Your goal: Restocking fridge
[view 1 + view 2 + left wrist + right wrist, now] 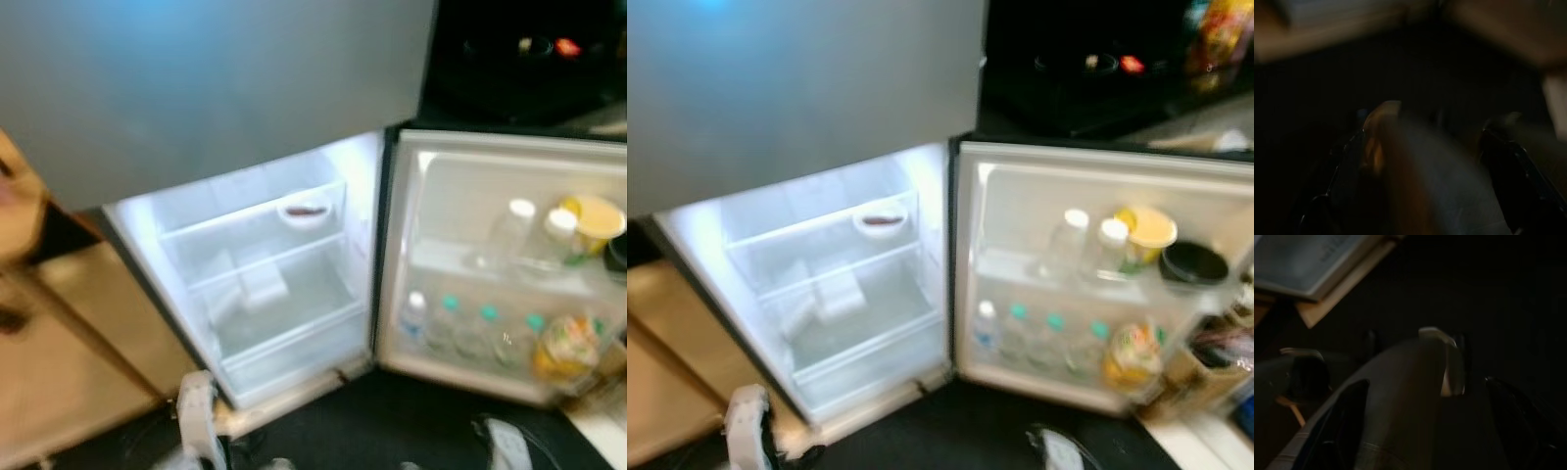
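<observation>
1. The fridge (284, 284) stands open ahead and below, lit inside. Its door (490, 196) is swung out to the right. The views are blurred, so the robot is likely on the move; settle the stance before any reach.

2. Inside, the shelves are almost bare. A small white bowl (306, 209) with something dark in it sits on the upper shelf, toward the right. A pale block (263, 286) lies on the lower shelf. There is plenty of free room on both shelves for new stock.

3. The door racks are already well filled. The upper rack holds two clear bottles with white caps (1076, 243), a yellow tub (1149, 232) and a dark round lid or bowl (1196, 262). The lower rack holds a row of bottles with teal caps (470, 328) and a yellow-orange packet (566, 345) at the right end.

4. Both arms hang low near the dark floor. The left gripper (1425, 186) and the right gripper (1415, 426) each show dark fingers set apart, with a blurred shape between them. I cannot tell whether either pair of jaws grips anything or stands released.

5. To do this step well, I judge the robot should aim for the bare shelves, keep clear of the open door's edge, and avoid knocking the bowl.
</observation>
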Controlling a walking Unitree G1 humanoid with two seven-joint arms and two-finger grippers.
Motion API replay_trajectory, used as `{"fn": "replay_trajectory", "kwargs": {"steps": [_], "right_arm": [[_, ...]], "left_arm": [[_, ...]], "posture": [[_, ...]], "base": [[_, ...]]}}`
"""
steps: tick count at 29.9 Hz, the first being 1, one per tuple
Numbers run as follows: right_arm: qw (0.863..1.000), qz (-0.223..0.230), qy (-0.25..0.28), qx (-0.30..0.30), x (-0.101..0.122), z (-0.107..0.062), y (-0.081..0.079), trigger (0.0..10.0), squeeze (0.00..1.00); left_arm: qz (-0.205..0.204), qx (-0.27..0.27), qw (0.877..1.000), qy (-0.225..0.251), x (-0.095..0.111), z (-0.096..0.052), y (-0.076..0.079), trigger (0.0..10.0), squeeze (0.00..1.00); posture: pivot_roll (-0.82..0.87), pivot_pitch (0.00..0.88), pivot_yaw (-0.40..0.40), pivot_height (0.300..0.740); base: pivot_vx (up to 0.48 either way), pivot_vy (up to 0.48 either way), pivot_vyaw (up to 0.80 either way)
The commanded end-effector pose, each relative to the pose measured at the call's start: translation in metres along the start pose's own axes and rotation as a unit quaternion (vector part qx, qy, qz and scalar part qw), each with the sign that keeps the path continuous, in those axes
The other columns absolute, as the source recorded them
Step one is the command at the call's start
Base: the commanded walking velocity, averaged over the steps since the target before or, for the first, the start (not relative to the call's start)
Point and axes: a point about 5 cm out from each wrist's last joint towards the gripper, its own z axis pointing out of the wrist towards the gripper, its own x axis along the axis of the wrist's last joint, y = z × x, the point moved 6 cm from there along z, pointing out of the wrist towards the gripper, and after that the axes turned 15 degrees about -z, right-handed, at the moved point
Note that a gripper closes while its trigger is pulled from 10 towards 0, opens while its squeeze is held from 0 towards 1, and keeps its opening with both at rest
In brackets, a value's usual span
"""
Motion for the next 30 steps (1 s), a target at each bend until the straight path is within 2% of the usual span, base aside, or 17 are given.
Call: {"fn": "replay_trajectory", "kwargs": {"steps": [1,3,7,14,16,18,25,30], "right_arm": [[0.999,0.008,-0.034,0.007,-0.023,-0.002,-0.008,10.0,0.00],[0.999,0.013,-0.036,0.005,-0.025,-0.003,-0.006,10.0,0.00],[0.999,0.014,-0.038,0.004,-0.027,-0.004,-0.005,10.0,0.00],[0.999,0.018,-0.038,0.004,-0.029,-0.005,-0.005,10.0,0.00],[0.999,0.019,-0.039,0.005,-0.030,-0.005,-0.005,10.0,0.00],[0.999,0.020,-0.039,0.005,-0.031,-0.005,-0.005,10.0,0.00],[0.999,0.015,-0.041,0.005,-0.030,-0.005,-0.005,10.0,0.00],[0.999,0.010,-0.040,-0.005,-0.028,-0.005,-0.001,10.0,0.00]], "left_arm": [[0.010,-0.004,1.000,0.026,0.020,0.001,0.003,10.0,0.00],[0.022,-0.007,0.999,0.037,0.024,-0.001,0.001,10.0,0.00],[0.015,0.001,0.999,0.048,0.029,-0.003,-0.003,10.0,0.00],[0.022,0.020,0.998,0.051,0.033,-0.005,-0.008,10.0,0.00],[0.015,0.020,0.998,0.053,0.033,-0.004,-0.008,10.0,0.00],[0.026,0.033,0.997,0.062,0.036,-0.003,-0.008,10.0,0.00],[0.032,0.047,0.996,0.063,0.036,-0.003,-0.011,10.0,0.00],[0.020,0.066,0.996,0.059,0.028,-0.008,-0.022,10.0,0.00]], "posture": [[-0.01,0.099,0.026,0.740],[-0.01,0.099,0.022,0.740],[-0.02,0.100,0.024,0.740],[-0.02,0.100,0.021,0.740],[-0.02,0.101,0.021,0.740],[-0.02,0.101,0.020,0.740],[-0.02,0.098,0.018,0.740],[-0.02,0.094,0.019,0.740]], "base": [[0.000,0.000,0.00],[0.000,0.000,0.00],[0.000,0.000,0.00],[0.286,-0.381,0.00],[0.122,0.000,0.00],[0.000,0.000,0.00],[0.000,0.000,0.00],[0.000,0.000,0.00]]}}
